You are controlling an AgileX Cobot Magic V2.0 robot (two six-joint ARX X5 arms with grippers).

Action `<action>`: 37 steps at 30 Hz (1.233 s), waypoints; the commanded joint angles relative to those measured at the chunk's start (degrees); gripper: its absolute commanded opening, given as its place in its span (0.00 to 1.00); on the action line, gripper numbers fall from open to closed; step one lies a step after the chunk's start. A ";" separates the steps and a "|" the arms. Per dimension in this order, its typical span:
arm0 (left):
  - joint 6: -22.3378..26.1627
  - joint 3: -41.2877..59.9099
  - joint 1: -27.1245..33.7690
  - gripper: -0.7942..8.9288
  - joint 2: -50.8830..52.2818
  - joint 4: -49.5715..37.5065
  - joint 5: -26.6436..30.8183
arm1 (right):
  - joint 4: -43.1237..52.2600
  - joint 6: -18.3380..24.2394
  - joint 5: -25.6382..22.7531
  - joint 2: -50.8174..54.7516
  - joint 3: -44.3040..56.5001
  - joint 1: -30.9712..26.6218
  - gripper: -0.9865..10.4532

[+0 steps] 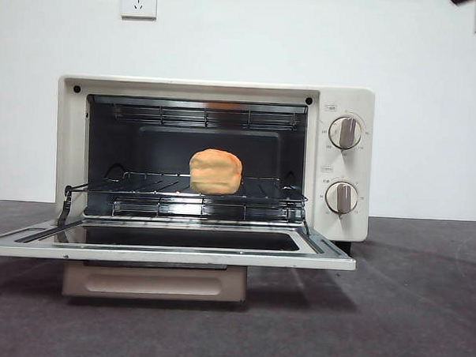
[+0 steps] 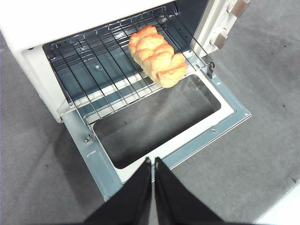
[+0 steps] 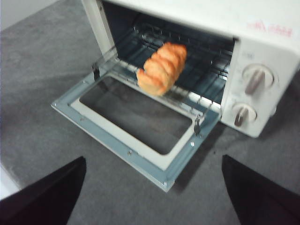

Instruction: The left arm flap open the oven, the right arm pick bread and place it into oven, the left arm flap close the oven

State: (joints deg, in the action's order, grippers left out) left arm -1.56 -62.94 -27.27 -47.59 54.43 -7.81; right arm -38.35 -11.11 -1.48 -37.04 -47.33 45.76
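The cream-white oven (image 1: 344, 100) stands with its door (image 1: 168, 240) flapped down flat. The golden bread (image 1: 215, 171) lies on the wire rack (image 1: 143, 186) inside; it also shows as the bread (image 2: 157, 55) and the bread (image 3: 162, 68) in the wrist views. My left gripper (image 2: 153, 161) hovers above the front edge of the open door (image 2: 225, 119), jaws shut with nothing between them. My right gripper (image 3: 154, 161) is pulled back in front of the oven (image 3: 262, 47), jaws wide open and empty. A black arm tip (image 1: 461, 1) shows at the top right of the front view.
Two round knobs (image 1: 345, 132) sit on the oven's right panel. Grey table cloth (image 1: 406, 312) spreads around the oven. A white wall with sockets (image 1: 139, 0) stands behind. The table's edge (image 2: 281, 211) lies close to the left gripper.
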 commanded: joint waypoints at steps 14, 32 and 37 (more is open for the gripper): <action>-8.92 16.17 2.82 0.10 1.99 -17.88 -0.11 | -1.81 -1.95 0.11 4.26 0.42 0.52 0.49; -12.81 32.15 22.21 0.10 -9.64 -40.28 -14.05 | -3.34 -1.68 0.15 4.26 0.42 0.52 0.49; -11.52 32.15 24.74 0.10 -18.18 -43.67 -14.80 | -3.61 -1.73 0.15 4.26 0.42 0.52 0.49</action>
State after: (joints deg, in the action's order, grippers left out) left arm -14.22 -30.61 -2.70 -64.29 11.42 -22.41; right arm -42.09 -12.43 -1.48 -32.53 -46.24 45.76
